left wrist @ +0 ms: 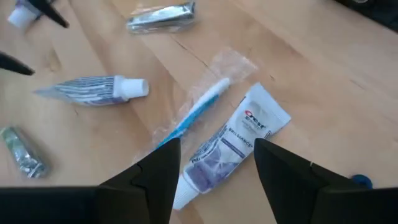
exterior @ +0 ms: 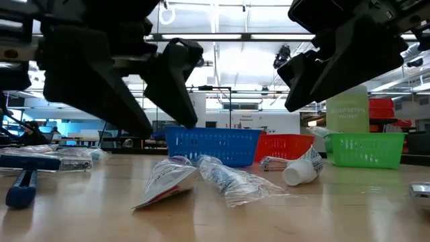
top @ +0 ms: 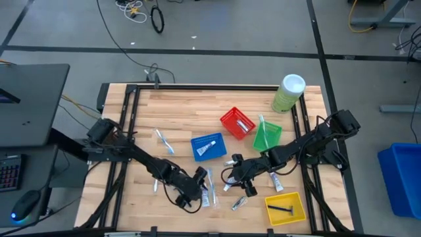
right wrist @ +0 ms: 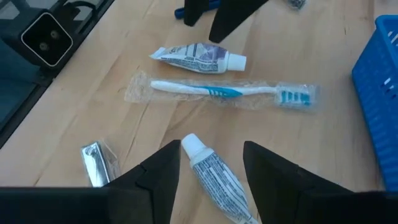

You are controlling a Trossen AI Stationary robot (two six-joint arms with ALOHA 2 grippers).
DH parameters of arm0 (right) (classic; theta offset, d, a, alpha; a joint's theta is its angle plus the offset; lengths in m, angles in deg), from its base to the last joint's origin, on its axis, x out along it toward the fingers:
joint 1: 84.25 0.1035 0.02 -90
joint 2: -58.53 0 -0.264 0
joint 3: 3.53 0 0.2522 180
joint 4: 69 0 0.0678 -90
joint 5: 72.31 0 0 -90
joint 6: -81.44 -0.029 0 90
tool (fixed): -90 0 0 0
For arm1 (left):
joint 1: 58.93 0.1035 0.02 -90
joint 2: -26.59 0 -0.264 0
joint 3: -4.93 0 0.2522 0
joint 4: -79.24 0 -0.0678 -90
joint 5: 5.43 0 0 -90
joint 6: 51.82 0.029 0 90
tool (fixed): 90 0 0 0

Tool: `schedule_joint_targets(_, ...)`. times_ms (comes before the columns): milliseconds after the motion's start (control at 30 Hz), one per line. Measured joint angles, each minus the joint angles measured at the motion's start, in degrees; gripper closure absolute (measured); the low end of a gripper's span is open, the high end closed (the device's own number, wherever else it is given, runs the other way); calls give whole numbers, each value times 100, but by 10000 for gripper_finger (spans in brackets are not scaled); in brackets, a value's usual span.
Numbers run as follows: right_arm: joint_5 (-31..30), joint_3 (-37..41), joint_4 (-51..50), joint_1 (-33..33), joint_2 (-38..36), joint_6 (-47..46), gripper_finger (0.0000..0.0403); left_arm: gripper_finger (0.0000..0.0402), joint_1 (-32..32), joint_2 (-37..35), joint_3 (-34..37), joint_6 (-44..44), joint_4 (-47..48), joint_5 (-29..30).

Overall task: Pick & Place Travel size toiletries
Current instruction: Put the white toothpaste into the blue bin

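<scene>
High view: left gripper (top: 200, 186) and right gripper (top: 238, 172) are both hanging over the front-centre of the wooden table (top: 177, 112), w/ loose toiletries between them. Blue basket (top: 208, 146), red basket (top: 237, 123), green basket (top: 267, 135) and yellow basket (top: 285, 207) are sitting nearby.

Low view: both arms are hovering just above the tabletop; lit lab room w/ ceiling lights behind.

Left wrist view: fingers are standing wide, empty, straddling a Crest tube (left wrist: 233, 143); wrapped toothbrush (left wrist: 196, 112) is lying just beside it.

Right wrist view: fingers are standing wide, empty, over a white-capped tube (right wrist: 211, 171); the toothbrush's wrapper lies near.

Risks, prob.: grippers are working close, so arms could clash. Left closing could catch the toothbrush wrap too & drag both. The smooth tube could squirt out of a pinch.
</scene>
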Motion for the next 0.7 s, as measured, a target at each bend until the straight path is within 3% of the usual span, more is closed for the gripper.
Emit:
schedule_joint_targets(500,0,0,91,-4,1,-1,236,196,103,492,-67,451,-116,-125)
schedule_joint_targets(700,0,0,83,-7,1,0,239,240,187,491,-67,264,-33,-290)
